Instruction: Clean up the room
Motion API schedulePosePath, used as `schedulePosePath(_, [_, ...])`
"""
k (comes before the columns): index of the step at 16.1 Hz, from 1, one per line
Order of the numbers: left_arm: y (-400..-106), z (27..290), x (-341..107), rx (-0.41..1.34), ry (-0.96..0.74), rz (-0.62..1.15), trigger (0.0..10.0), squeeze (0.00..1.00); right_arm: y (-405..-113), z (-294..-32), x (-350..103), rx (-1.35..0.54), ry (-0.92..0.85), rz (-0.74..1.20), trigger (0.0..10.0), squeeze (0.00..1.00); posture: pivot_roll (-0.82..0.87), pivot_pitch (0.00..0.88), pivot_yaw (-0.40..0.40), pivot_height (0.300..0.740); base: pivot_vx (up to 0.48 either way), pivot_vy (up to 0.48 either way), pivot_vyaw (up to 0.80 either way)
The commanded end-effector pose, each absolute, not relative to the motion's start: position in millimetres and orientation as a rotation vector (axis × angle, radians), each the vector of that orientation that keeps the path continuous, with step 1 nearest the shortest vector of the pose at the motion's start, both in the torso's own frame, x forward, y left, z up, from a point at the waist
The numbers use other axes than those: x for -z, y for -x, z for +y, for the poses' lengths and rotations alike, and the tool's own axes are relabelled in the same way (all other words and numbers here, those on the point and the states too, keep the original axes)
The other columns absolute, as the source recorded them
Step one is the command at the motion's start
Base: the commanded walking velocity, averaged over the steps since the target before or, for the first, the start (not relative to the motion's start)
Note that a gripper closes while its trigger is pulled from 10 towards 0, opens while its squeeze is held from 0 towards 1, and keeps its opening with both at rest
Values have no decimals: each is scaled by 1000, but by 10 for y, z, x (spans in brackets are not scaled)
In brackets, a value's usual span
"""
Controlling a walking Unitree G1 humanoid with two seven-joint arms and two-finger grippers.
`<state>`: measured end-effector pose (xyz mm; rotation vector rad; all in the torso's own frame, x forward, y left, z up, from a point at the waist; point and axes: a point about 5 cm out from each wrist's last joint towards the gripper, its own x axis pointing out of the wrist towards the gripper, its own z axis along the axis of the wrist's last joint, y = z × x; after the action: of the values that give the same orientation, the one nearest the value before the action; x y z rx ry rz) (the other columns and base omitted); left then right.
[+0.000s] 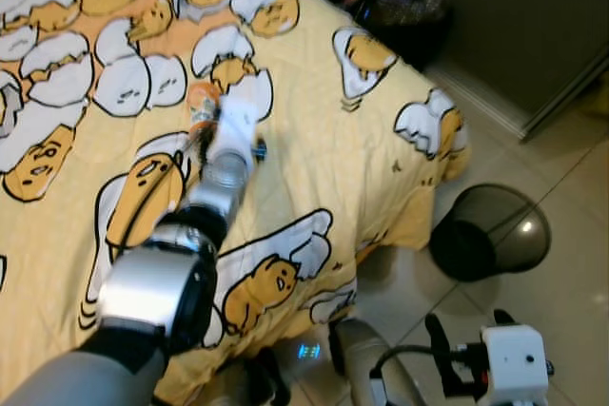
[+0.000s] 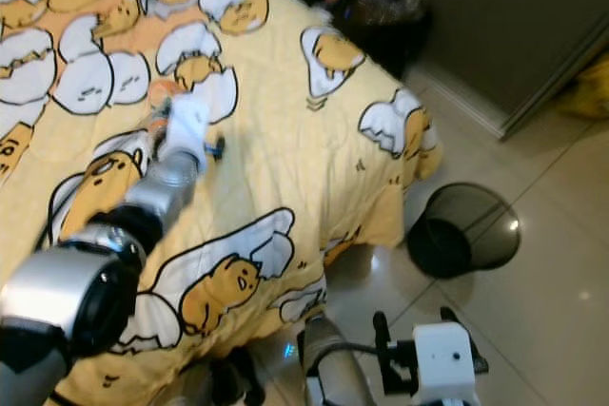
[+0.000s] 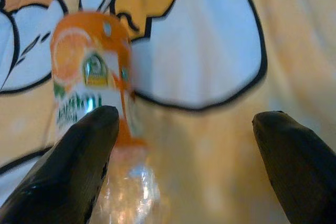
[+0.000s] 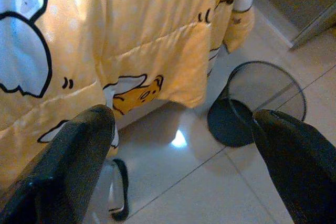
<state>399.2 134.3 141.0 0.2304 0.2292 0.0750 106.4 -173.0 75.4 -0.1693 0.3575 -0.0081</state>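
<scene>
Left arm is stretched out over the bed [image 1: 314, 130], which carries a yellow quilt printed with cartoon eggs. Left tool [image 3: 184, 150] is spread wide, fingers apart, gripping nothing. In the left wrist view one finger [image 3: 73, 166] overlaps the bottle [image 3: 94, 82], the other finger sits well clear on bare quilt; cannot tell whether the near finger actually touches it.

Bottle is a clear plastic one with an orange label, lying on its side on the quilt beside a white egg-shell print. In the left eye view the bottle [image 1: 202, 102] shows just past the white wrist housing, mostly in view to the left of it. Image is motion-blurred, so label text is unreadable.

Right arm hangs low by the foot of the bed, above the tiled floor [image 1: 561, 330]. Right tool [image 4: 184, 166] is also released, fingers wide, nothing between them. Its wrist view looks past the hanging quilt edge to a black mesh wastebasket [image 4: 262, 103].

Wastebasket [image 1: 490, 232] stands on the floor near the bed's corner, well apart from the bottle. A dark cabinet [image 1: 514, 16] stands beyond it.
</scene>
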Motion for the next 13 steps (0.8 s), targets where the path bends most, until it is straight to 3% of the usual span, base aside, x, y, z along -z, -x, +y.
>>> schedulePosePath(1, [-4001,1285,-1432,-54,-178,228,10000,0,-1013,-1718,-772,16,167,372,10000,388,-590,322,60,740,0,0,0])
schedulePosePath(2, [-3974,966,-1403,138,-34,277,10000,0,-971,-1688,-763,10,158,389,10000,384,-568,321,65,740,0,0,0])
schedulePosePath(4, [-3969,864,-1430,223,-55,275,10000,0,-970,-1680,-755,2,156,396,10000,384,-552,324,64,740,0,0,0])
schedulePosePath(5, [-3982,913,-1444,211,-96,268,10000,0,-975,-1681,-750,0,157,397,10000,380,-552,324,64,740,0,0,0])
schedulePosePath(6, [-4022,1233,-1470,50,-183,255,10000,0,-988,-1697,-727,-4,160,405,10000,388,-545,325,62,740,0,0,0])
schedulePosePath(8, [-4085,1439,-1659,-51,-146,177,10000,0,-976,-1703,-723,-14,169,413,10000,384,-561,330,54,740,0,0,0])
schedulePosePath(10, [-4188,1112,-2128,163,-54,42,10000,0,-918,-1733,-722,-7,177,432,10000,384,-564,330,48,740,0,0,0])
schedulePosePath(13, [-4211,1062,-2303,178,-100,-5,10000,0,-937,-1726,-704,-19,172,438,10000,380,-545,324,49,740,0,0,0])
